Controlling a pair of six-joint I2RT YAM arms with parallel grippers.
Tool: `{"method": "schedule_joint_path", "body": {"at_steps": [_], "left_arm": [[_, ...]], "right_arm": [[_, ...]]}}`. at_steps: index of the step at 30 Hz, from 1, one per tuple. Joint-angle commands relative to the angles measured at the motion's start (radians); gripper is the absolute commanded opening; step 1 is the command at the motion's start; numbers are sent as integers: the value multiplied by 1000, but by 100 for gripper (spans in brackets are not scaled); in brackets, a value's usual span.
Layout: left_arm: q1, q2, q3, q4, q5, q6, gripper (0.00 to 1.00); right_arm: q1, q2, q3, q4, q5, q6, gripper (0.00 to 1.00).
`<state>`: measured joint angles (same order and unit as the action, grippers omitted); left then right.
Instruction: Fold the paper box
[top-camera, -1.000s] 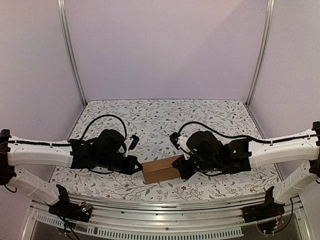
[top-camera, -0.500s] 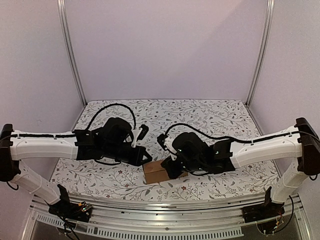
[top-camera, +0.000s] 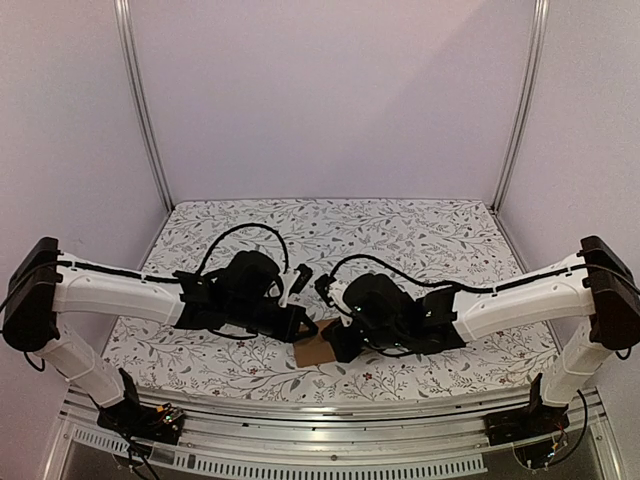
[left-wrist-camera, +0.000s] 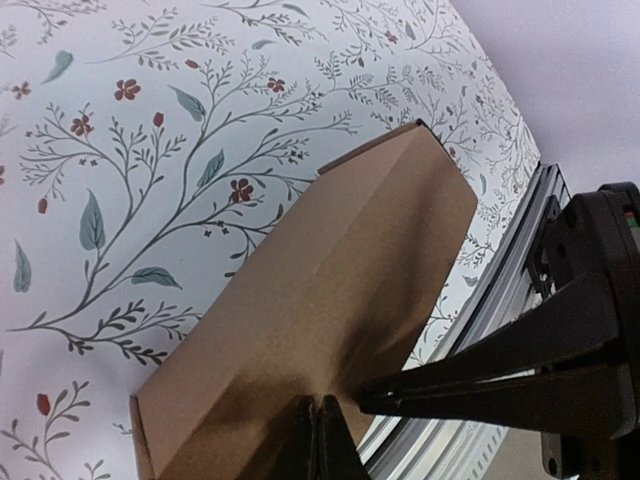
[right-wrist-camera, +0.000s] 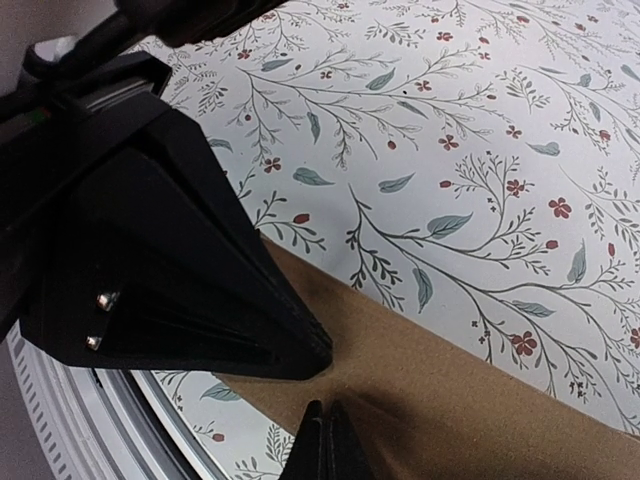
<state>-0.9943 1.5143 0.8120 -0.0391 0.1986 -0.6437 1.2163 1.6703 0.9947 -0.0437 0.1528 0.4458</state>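
The paper box (top-camera: 312, 351) is a raised, plain brown cardboard box standing on the floral table near the front edge, mostly hidden under both grippers in the top view. In the left wrist view the box (left-wrist-camera: 340, 280) runs diagonally, and my left gripper (left-wrist-camera: 320, 412) is shut with its tips touching its top face. My right gripper (right-wrist-camera: 325, 418) is also shut, tips on the box (right-wrist-camera: 480, 400). The two grippers meet tip to tip over the box's middle (top-camera: 318, 335). The right gripper's fingers (left-wrist-camera: 480, 385) show in the left wrist view.
The floral table cover (top-camera: 420, 235) stretches behind the box. The aluminium front rail (top-camera: 330, 410) runs just in front of the box and shows in the left wrist view (left-wrist-camera: 490, 300). Purple walls and metal posts (top-camera: 145, 110) enclose the back and sides.
Both arms have moved inward over the box until their shut tips meet above its middle. The box, clearly visible a second ago, is now largely covered.
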Motion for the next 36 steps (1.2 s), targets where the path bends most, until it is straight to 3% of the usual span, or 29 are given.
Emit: {"method": "schedule_joint_path", "body": {"at_steps": [1, 10, 19, 24, 36], "left_arm": [[-12, 27, -42, -79, 3, 9, 0], [-12, -5, -47, -113, -17, 29, 0], [-13, 4, -73, -102, -4, 12, 0], [-13, 4, -51, -120, 32, -5, 0], [-10, -130, 202, -386, -43, 60, 0]], "right_arm": [[-8, -44, -29, -27, 26, 4, 0], [-20, -135, -61, -78, 69, -12, 1], [-23, -57, -108, -83, 49, 27, 0], [-24, -92, -104, -86, 47, 19, 0], [-19, -233, -144, -125, 19, 38, 0]]}}
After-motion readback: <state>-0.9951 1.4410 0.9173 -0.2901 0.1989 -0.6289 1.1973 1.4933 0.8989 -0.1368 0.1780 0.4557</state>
